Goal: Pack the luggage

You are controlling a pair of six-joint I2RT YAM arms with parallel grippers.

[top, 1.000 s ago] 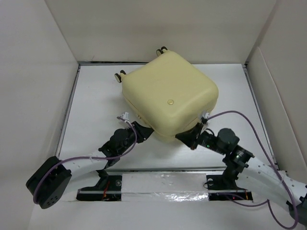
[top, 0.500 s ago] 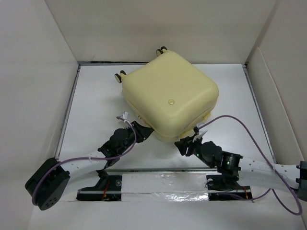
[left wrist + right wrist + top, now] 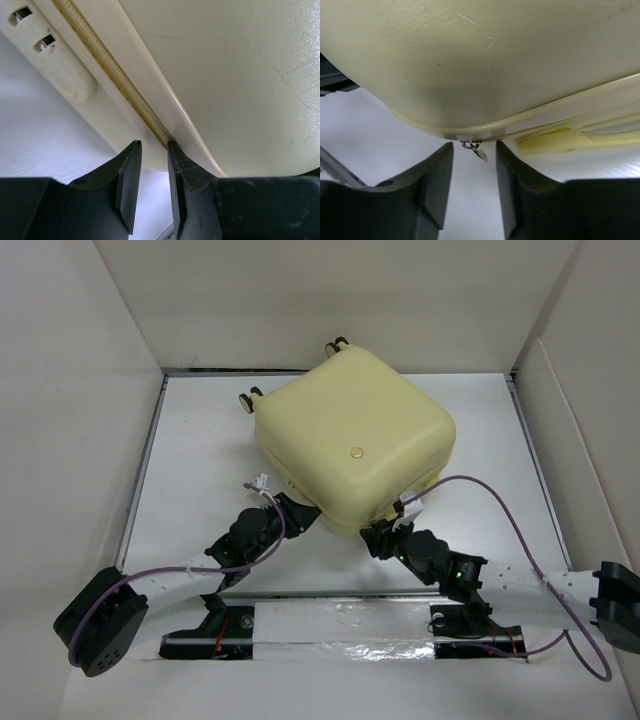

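The luggage [image 3: 350, 435] is a pale yellow hard-shell suitcase, shut, lying flat with its round emblem [image 3: 355, 452] up and wheels [image 3: 246, 400] at the far side. My left gripper [image 3: 300, 513] is at its near left edge. In the left wrist view the jaws [image 3: 154, 150] stand a narrow gap apart, empty, their tips at the zip seam [image 3: 115, 82] under the shell [image 3: 225, 75]. My right gripper [image 3: 376, 536] is at the near corner. In the right wrist view it [image 3: 474, 149] is open, with the metal zip pull [image 3: 477, 150] hanging between the fingertips.
White walls [image 3: 80, 390] box in the white table [image 3: 200, 440] on the left, back and right. A moulded side handle [image 3: 560, 140] lies right of the zip pull. Purple cables [image 3: 500, 510] loop from both arms. A taped strip [image 3: 340, 625] runs along the near edge.
My right arm has dropped low and stretched out, and its gripper has slid left along the near edge of the suitcase to the zip pull. The left arm and the suitcase have not moved.
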